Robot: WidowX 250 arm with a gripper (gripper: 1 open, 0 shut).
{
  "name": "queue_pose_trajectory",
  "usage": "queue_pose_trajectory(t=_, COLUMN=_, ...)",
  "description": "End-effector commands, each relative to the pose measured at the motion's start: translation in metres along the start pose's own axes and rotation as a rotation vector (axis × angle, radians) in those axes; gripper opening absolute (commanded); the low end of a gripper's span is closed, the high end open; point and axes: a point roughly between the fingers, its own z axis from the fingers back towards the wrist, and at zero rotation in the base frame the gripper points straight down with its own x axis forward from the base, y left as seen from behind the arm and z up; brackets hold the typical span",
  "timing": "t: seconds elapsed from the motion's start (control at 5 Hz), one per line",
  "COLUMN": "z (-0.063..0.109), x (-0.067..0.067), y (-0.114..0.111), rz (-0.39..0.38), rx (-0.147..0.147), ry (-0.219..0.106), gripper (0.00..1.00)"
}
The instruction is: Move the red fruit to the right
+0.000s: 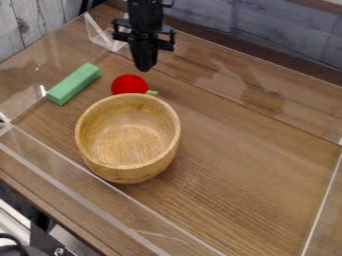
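The red fruit (128,85) lies on the wooden table (254,150), below and a little to the left of the gripper (144,64) as the camera sees it, clear of its fingertips. Its green leafy tip points toward the right, and its lower edge sits just beside the far rim of the wooden bowl (127,137); whether the two touch is hard to tell.

The gripper hangs above the table pointing straight down, fingers pressed together with nothing between them. It does not hold the fruit, and a gap of bare wood shows between its tip and the red skin.

As far as the task goes, the fruit sits on the left half of the table, near the bowl, so the move to the right looks not yet done. With the fingers shut and empty, a sideways nudge seems more likely than a lift, though that is only a guess; for a push to the right the tip would have to come down on the fruit's left side.

Further left of the gripper lies the green block (74,84), well apart from the fruit.
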Motion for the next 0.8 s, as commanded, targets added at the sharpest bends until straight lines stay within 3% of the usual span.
queue_pose_trajectory(t=0.0, z=0.036, x=0.003, y=-0.007, rz=-0.009, rx=0.004, ry=-0.111, gripper=0.00)
queue_pose_trajectory(t=0.2, z=0.026, x=0.000, y=-0.008, rz=-0.017, rx=-0.002, ry=-0.110, gripper=0.00)
queue_pose_trajectory(t=0.6, z=0.041, x=-0.003, y=-0.018, rz=0.014, rx=-0.017, ry=-0.122, gripper=0.00)
